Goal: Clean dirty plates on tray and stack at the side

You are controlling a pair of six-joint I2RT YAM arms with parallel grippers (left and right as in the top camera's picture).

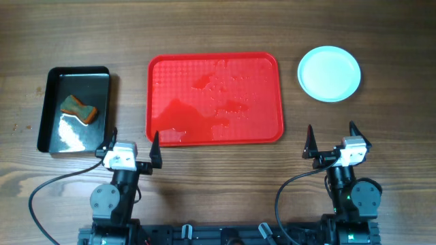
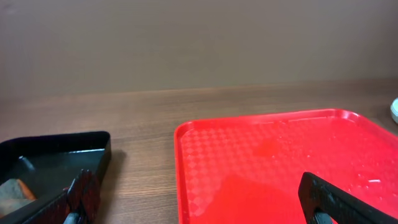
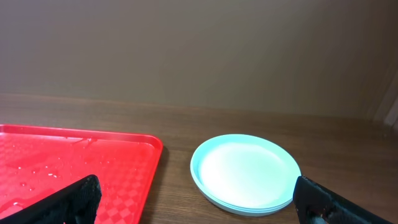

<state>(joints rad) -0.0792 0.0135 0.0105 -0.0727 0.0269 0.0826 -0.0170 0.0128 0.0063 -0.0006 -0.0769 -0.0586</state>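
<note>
Find the tray lying mid-tabletop, bare of plates, carrying only a wet film and droplets. Locate the plates off the tray, to its right at the far side, stacked with rims nested as shown from the right wrist; no orange smear visible on the top one. Judge this placement as consistent with wiping done and stacking complete, or nearly so.

Note the sponge resting in the black tray at far left, apart from both arms, probably parked there to keep wet off the tabletop.

Record the left tool spread wide and holding nothing, just short of the tray's near-left corner. Record the right tool likewise spread and empty, on the near side of the plates, well apart from them. Read both arms as tucked low over their bases, tools pointing toward the far side: a parked pose, by judgement.
</note>
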